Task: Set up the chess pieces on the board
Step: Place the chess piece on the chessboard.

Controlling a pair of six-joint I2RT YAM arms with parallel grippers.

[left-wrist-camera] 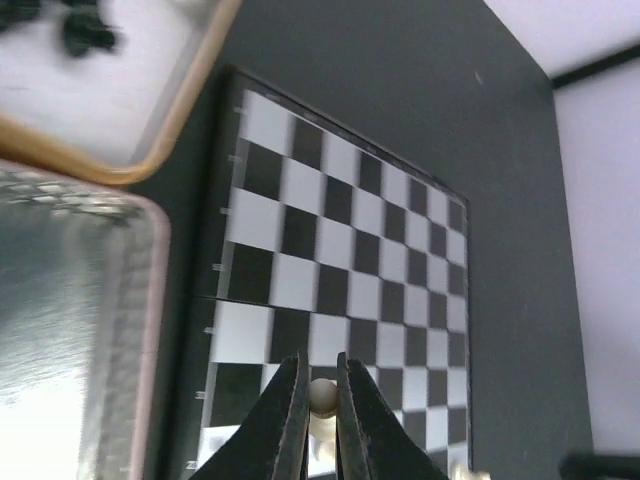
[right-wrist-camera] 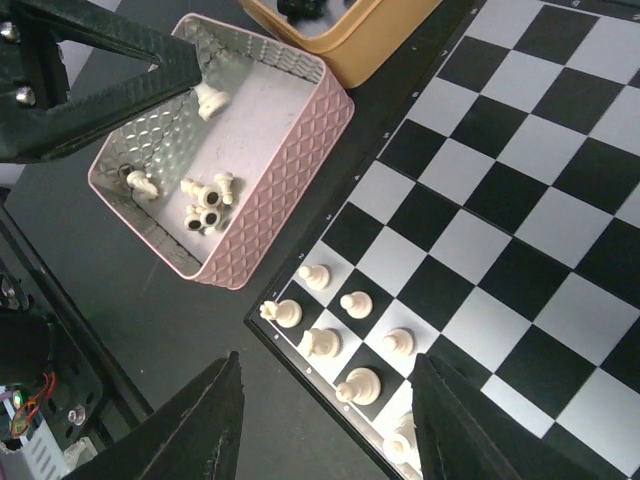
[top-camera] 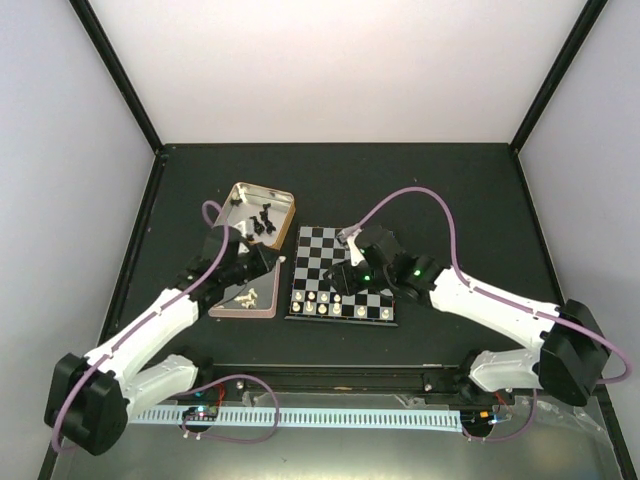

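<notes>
Left wrist: my left gripper (left-wrist-camera: 321, 365) pinches white pawn (left-wrist-camera: 322, 395) over board (left-wrist-camera: 340, 250) edge, prob. for placing; right gripper (right-wrist-camera: 327, 358) wide open, empty.

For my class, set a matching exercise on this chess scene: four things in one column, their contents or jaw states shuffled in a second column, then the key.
Column 1
1. pink tin
2. gold tin
3. left gripper
4. right gripper

Column 2
A. jaws wide apart above the board
B. loose white pieces inside
C. jaws shut on a white piece
D. black pieces inside

Pairs: 1-B, 2-D, 3-C, 4-A
</notes>
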